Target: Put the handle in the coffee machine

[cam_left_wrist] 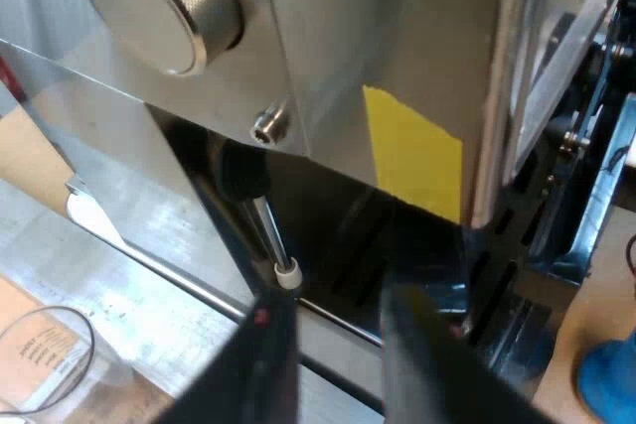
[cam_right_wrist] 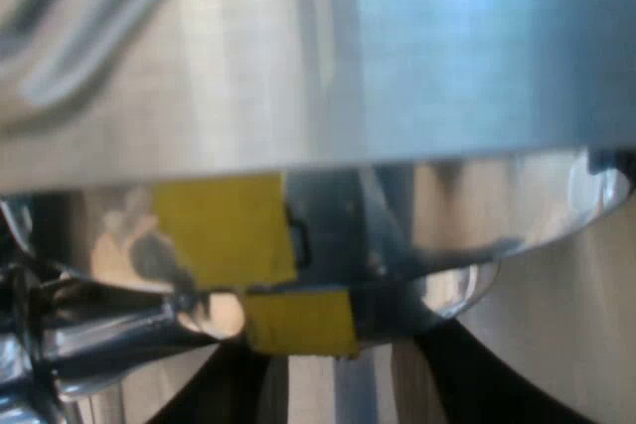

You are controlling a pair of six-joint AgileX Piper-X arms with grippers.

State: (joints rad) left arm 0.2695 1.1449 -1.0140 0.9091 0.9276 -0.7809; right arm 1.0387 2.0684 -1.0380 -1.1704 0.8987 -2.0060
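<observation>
My left gripper [cam_left_wrist: 333,345] is open close to the espresso machine's front [cam_left_wrist: 397,37], just above the drip tray [cam_left_wrist: 338,255], with nothing between its fingers. A small red spot [cam_left_wrist: 260,317] shows at the tip of one finger; I cannot tell what it belongs to. The steam wand [cam_left_wrist: 266,230] with its white tip hangs just beyond that finger. My right gripper [cam_right_wrist: 343,384] is pressed close under a curved shiny metal part [cam_right_wrist: 298,126] of the machine with yellow tape [cam_right_wrist: 224,230] on it. A second yellow patch [cam_right_wrist: 298,323] lies just below.
A knurled metal knob [cam_left_wrist: 164,2] and a yellow tape patch [cam_left_wrist: 412,151] are on the machine's front panel. A blue tamper [cam_left_wrist: 608,384] stands on the table beside the machine. A clear measuring glass [cam_left_wrist: 45,364] rests on a paper near the machine's other side.
</observation>
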